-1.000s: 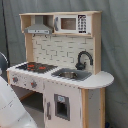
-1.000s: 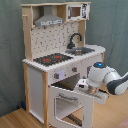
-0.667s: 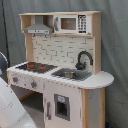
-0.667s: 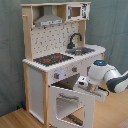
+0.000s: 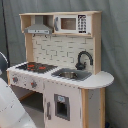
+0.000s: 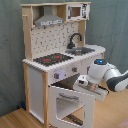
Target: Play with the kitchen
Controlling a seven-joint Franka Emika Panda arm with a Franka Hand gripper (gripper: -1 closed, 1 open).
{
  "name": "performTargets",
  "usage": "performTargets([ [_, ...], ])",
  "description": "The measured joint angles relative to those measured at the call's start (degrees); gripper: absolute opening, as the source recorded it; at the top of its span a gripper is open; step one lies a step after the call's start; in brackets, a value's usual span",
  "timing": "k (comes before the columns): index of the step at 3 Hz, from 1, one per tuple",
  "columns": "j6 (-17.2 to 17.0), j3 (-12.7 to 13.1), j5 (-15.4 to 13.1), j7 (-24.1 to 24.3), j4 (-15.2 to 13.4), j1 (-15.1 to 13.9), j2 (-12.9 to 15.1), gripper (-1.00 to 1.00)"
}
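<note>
White plastic is what our gripper (image 6: 84, 83) meets first: in the second exterior view it sits at the top edge of the oven door (image 6: 70, 102), which hangs swung open below it; whether the fingers are parted or clamped on that edge we cannot tell. Over the last second the arm (image 6: 111, 76) has slid slightly toward the second exterior view's left and the door has barely moved, so we judge the door-opening part of play nearly finished. Just above the gripper run the knobs (image 6: 56, 75), then the hob (image 6: 52, 59) and sink (image 6: 82, 50). The kitchen (image 5: 60, 70) stands unmoved in both exterior views, hood (image 5: 38, 30) and microwave (image 5: 72, 23) on top.
</note>
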Motion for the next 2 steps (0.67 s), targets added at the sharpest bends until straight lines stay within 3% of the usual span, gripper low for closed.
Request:
performTargets([
  [1,-0.6,-1.8,-1.2,0.7,0.0,1.4,-0.1,1.0],
  [2,-1.8,-6.2,-4.4,2.7,0.0,4.8,-0.7,1.0],
])
